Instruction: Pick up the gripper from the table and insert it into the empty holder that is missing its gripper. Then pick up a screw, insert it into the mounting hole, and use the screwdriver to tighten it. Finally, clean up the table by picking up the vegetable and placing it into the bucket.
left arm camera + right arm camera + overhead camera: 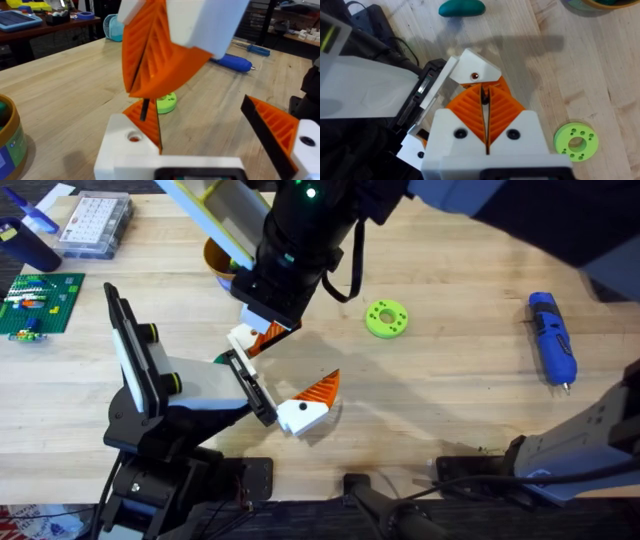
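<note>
The holder (190,385), white-bodied on a black stand, is the end of my left arm. Its two orange ribbed fingers stand wide apart, so my left gripper (295,365) (200,117) is open. The far finger is the gripper (243,340) (472,70) (125,145), seated in the rail, its white block showing a mounting hole. My right gripper (268,330) (485,91) (137,95) hangs just above that hole, shut on a small black screw (144,109) (484,98). The blue screwdriver (552,340) (232,62) lies far right. A teal vegetable (461,7) lies beyond the holder, near the yellow bucket (213,262) (600,4).
A green ring-shaped disc (386,318) (576,141) lies on the table (450,390) right of the holder. At the back left are a green brick baseplate (40,302) and a clear parts box (95,225). The right arm's base (560,465) sits at the near right edge.
</note>
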Tool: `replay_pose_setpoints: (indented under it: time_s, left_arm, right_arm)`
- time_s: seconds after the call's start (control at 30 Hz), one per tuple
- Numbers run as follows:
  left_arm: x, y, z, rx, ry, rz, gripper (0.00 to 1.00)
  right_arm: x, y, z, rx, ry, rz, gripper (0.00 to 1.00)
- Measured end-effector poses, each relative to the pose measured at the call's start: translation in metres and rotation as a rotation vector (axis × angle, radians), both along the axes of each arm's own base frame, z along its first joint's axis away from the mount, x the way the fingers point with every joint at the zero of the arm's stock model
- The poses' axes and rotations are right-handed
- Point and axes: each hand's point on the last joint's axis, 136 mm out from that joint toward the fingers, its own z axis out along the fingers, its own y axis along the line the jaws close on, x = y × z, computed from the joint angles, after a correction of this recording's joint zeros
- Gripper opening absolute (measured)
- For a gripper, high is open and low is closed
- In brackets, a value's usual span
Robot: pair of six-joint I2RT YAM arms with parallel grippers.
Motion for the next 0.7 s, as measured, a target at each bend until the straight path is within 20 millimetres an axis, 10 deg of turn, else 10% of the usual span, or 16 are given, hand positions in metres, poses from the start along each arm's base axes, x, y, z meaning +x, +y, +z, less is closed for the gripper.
replay_pose_setpoints:
  time_s: [0.4,0.7]
  left_arm:
    - [0.0,0.0,0.0,0.0,0.001,0.0,0.99]
    - [0.0,0.0,0.0,0.0,0.001,0.0,0.99]
  right_arm:
    - [0.005,-0.006,0.003,-0.007,-0.016,-0.017,0.013]
    - [0.014,-0.031,0.045,0.065,-0.09,-0.07,0.013]
